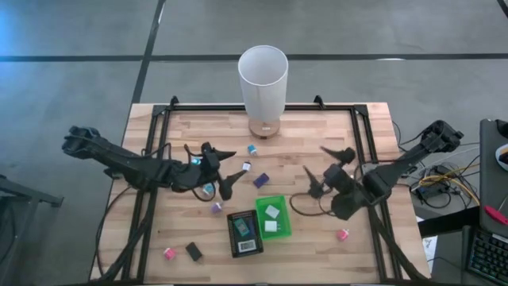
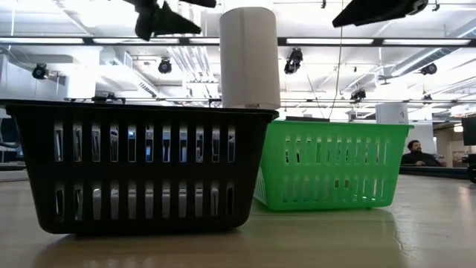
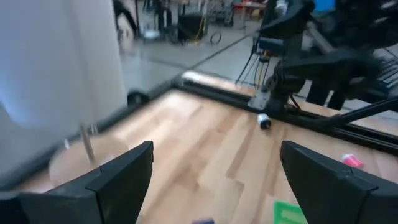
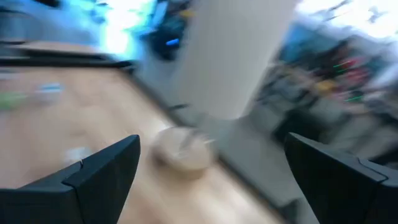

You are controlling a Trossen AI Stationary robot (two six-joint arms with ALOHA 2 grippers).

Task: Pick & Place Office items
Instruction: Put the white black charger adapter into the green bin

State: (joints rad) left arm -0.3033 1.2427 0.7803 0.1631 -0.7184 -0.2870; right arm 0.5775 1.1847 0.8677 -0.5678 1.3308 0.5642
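Note:
The office items lie scattered on the wooden table (image 1: 317,127): a teal-and-white piece (image 1: 252,148), purple ones (image 1: 260,180), a teal one (image 1: 208,189), pink ones (image 1: 343,233) and a black one (image 1: 194,251). White pieces (image 1: 273,212) lie in the green tray (image 1: 282,230). Left of it sits a black tray (image 1: 245,233) with something inside. My left gripper (image 1: 228,168) hovers open left of centre, above the table. My right gripper (image 1: 324,169) hovers open right of centre. Both wrist views show nothing between the fingers (image 3: 118,180) (image 4: 99,174).
A tall white cylinder (image 1: 263,79) stands on a round wooden base (image 1: 263,127) at the far middle of the table. A black frame (image 1: 361,127) runs along the table's edges. In the low view the black tray (image 2: 141,167) and the green tray (image 2: 327,171) stand side by side.

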